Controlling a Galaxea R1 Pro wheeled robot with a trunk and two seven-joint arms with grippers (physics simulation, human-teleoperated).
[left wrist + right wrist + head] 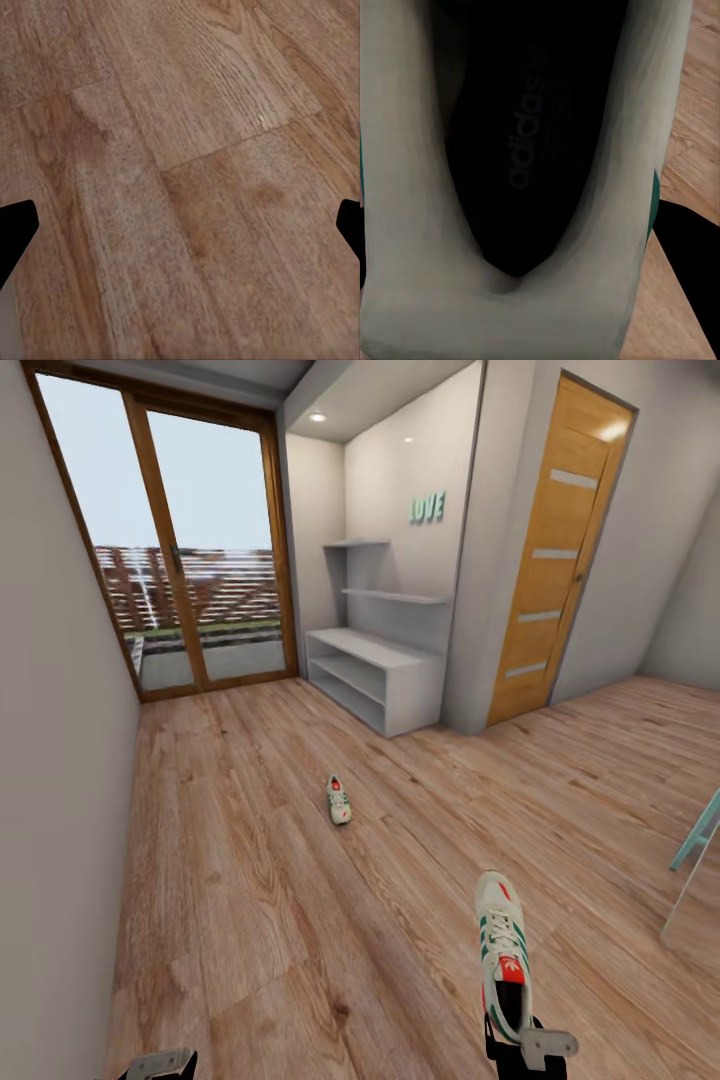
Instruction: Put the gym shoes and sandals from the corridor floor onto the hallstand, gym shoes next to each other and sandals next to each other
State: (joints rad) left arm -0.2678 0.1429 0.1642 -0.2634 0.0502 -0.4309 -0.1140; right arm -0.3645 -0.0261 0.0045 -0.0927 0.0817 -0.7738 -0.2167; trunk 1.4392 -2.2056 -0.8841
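One cream-white gym shoe (339, 800) with green stripes lies on the wood-plank corridor floor (250, 880), toe pointing back toward me, a short way in front of the hallstand (378, 678). My right gripper (517, 1042) is shut on the heel of the second gym shoe (503, 948), which it holds above the floor with the toe pointing forward. The right wrist view looks straight into this shoe's black inside (525, 150), with one dark finger (690, 262) beside its wall. My left gripper (180, 232) hangs open over bare planks at the lower left (160, 1065). The sandals are out of view.
The white hallstand stands in an alcove with stepped wall shelves (395, 596) above it. A glass door (190, 560) closes the corridor's far end and a wooden door (555, 550) is right of the alcove. A wall (60, 810) runs along the left. A teal frame (697, 845) leans at the right edge.
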